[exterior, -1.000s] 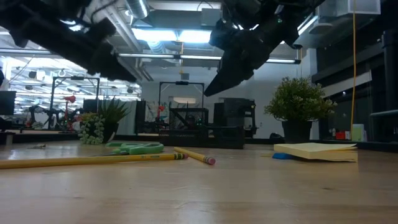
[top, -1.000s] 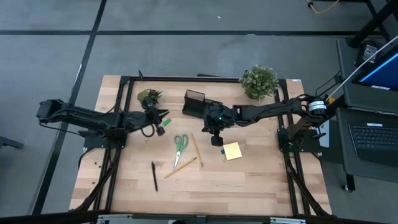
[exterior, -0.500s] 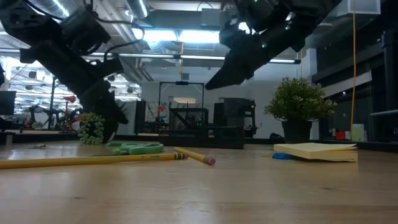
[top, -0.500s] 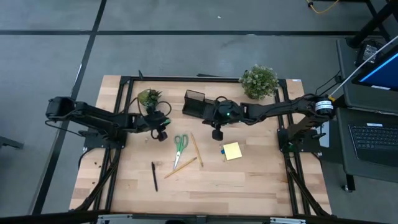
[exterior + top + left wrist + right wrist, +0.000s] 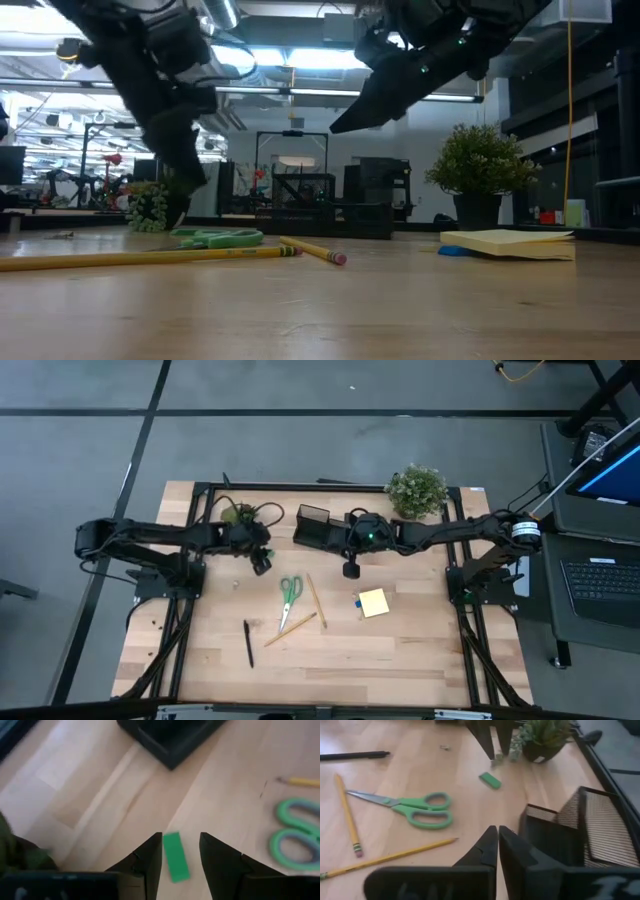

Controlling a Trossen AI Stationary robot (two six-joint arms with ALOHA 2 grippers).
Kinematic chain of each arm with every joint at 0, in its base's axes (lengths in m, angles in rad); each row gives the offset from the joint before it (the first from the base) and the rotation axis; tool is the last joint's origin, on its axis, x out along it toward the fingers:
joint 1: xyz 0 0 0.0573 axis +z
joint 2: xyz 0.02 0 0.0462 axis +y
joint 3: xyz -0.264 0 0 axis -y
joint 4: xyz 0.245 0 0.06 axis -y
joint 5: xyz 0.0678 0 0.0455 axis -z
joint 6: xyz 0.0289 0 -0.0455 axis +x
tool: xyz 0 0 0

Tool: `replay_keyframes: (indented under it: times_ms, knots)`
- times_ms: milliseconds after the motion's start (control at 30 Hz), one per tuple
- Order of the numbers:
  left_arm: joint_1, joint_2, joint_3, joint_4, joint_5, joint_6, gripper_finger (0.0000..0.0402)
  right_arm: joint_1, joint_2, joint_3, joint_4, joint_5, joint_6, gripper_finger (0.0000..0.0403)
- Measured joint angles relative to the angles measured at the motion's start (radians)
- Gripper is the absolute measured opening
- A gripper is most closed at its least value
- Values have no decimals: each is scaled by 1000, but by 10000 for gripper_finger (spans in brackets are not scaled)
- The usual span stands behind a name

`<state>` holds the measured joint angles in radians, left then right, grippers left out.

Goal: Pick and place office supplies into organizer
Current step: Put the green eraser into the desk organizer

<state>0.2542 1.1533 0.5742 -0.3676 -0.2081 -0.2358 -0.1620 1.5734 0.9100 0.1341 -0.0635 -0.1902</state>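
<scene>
The black mesh organizer (image 5: 313, 526) stands at the table's far middle. On the wood lie green-handled scissors (image 5: 290, 590), two pencils (image 5: 316, 600), a black pen (image 5: 248, 643), a yellow sticky-note pad (image 5: 374, 603) and a small blue piece (image 5: 357, 602). My left gripper (image 5: 262, 566) points down, open, left of the scissors. A small green piece (image 5: 175, 856) lies flat on the table below the gap between its fingers, apart from them. My right gripper (image 5: 351, 571) hovers shut and holds nothing, just on the near side of the organizer (image 5: 585, 830).
Two potted plants stand at the far edge, a small one (image 5: 240, 515) beside my left gripper and a bushier one (image 5: 417, 490) at the right. A black frame rims the table. Bare wood stretches along the near edge below the pen and the pad.
My left gripper has tipped from nearly level to steeply downward and moved lower; the green piece seen at its fingertips a second ago now lies on the table. My right gripper has pulled back toward the far edge, away from the sticky-note pad, still shut.
</scene>
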Motion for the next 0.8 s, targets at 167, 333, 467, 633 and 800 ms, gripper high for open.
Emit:
replay_keyframes:
  times_ms: [167, 333, 467, 633, 800]
  knots:
    - [18, 74, 78, -78, 74, -77, 126, -23, 0, 0, -5, 0, 1, 20]
    - [16, 212, 139, -136, 53, -58, 128, -28, 0, 0, -8, -17, -1, 21]
    - [27, 310, 174, -167, 48, -53, 128, -28, 0, 0, -10, -19, 1, 21]
    - [43, 392, 204, -190, 71, -6, 128, -28, 0, 0, -11, -23, 3, 21]
    - [65, 413, 218, -188, 75, -5, 128, -27, 1, 0, -11, -61, 12, 21]
